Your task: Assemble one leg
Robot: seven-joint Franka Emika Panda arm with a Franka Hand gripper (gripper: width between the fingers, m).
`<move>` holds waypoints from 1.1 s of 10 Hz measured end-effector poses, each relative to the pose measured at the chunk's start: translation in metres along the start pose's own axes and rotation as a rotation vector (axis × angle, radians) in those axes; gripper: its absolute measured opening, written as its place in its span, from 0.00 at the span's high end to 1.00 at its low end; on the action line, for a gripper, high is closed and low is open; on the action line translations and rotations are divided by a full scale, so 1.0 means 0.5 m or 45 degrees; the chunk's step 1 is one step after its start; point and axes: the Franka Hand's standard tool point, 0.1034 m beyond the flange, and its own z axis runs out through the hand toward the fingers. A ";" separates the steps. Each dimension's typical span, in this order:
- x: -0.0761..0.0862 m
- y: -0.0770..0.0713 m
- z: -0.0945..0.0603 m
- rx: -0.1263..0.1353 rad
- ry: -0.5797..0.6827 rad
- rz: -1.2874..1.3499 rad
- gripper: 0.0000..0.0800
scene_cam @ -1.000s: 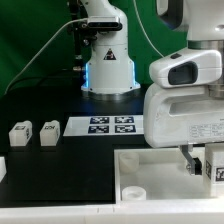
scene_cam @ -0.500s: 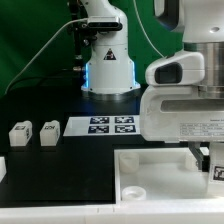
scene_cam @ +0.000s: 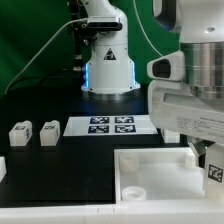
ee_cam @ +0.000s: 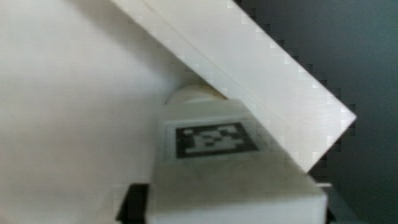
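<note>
1. White plastic makes up nearly every part in the scene. The tray (scene_cam: 150, 175) lies on the black table (scene_cam: 40, 105) at about 5 o'clock in the exterior view, with a round hole (scene_cam: 132, 192) near its front corner.

2. The gripper (scene_cam: 213, 168) sits at roughly 4 o'clock in the exterior view, low over the near right corner of the tray and mostly hidden by the arm's white housing. A tagged block shows at its tip.

3. In the wrist view, the leg (ee_cam: 217, 160) fills the centre toward 6 o'clock, tag facing the camera. Dark finger pads (ee_cam: 132, 203) flank its lower end, so the fingers appear clenched on the leg. Its rounded far end lies close against the tray's raised rim (ee_cam: 231, 70); actual contact cannot be confirmed.

4. Two spare legs (scene_cam: 33, 132) stand side by side at 9 o'clock in the exterior view, well apart from the tray. The marker board (scene_cam: 112, 124) lies flat between them and the arm, near centre.

5. Step in hand, as judged: turning the held leg at the tray's corner to screw it in. Seating does not look complete.

6. Next move, as judged: open, turn back and grip the leg again for another twist. The rim is a likely snag point; a tilted leg could jam against it.
</note>
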 end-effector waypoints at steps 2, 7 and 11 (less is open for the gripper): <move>-0.002 0.003 0.001 0.024 -0.051 0.378 0.62; -0.012 0.008 0.009 0.027 -0.130 0.967 0.63; -0.014 0.008 0.010 0.027 -0.130 0.939 0.26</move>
